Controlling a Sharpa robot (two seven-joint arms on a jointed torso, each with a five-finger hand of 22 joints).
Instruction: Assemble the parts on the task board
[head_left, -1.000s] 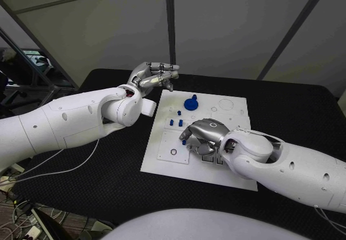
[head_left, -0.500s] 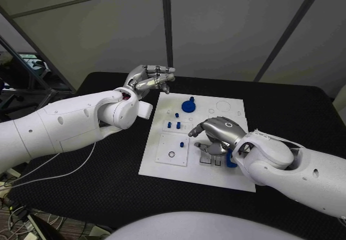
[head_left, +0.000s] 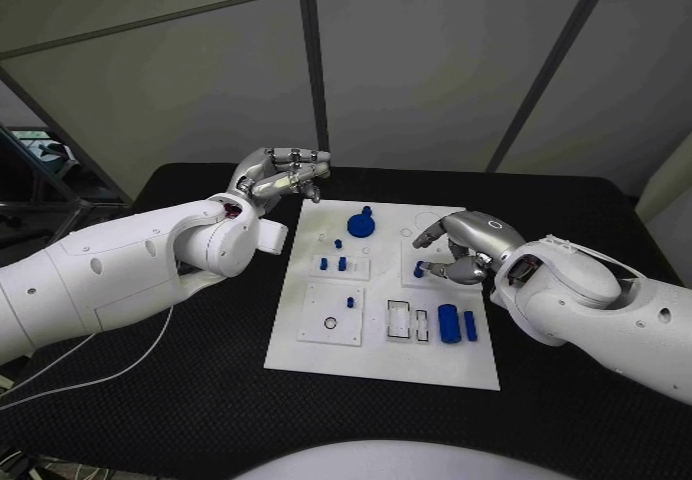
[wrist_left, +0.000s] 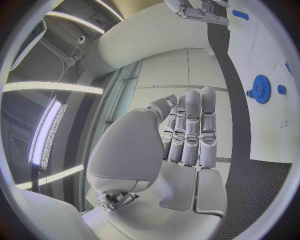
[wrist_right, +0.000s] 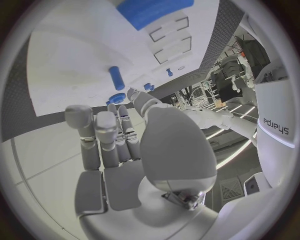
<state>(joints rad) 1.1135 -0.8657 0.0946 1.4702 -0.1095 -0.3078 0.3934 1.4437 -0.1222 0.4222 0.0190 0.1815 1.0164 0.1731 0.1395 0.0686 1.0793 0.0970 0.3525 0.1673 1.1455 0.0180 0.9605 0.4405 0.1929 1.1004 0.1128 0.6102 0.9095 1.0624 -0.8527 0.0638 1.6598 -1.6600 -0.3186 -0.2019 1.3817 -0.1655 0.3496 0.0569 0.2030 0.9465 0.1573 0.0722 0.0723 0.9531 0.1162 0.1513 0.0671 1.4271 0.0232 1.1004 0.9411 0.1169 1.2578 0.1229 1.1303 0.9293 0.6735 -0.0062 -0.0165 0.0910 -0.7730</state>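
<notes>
On the table: we see the white task board (head_left: 378, 355) lying in the middle of the black table (head_left: 173, 400), its long sides running from the near edge toward the far edge.
Left hand: our left hand (head_left: 280, 172) hovers above the table just off the board's far left corner, fingers curled in toward the palm with nothing in them.
Right hand: our right hand (head_left: 462, 245) hangs over the board's right side, toward the far edge; a small blue part (head_left: 420, 268) shows at its fingertips, but we cannot tell whether it pinches that part or merely hovers over it.
Gear: a blue gear (head_left: 361, 224) sits on the board near the far edge.
Pegs: small blue pegs (head_left: 336, 263) stand left of the board's centre.
Blocks: blue blocks (head_left: 450, 324) lie near the board's right edge, beside two rectangular slots (head_left: 408, 322).
Ring: a dark ring (head_left: 330, 323) lies on the board's near left part.
</notes>
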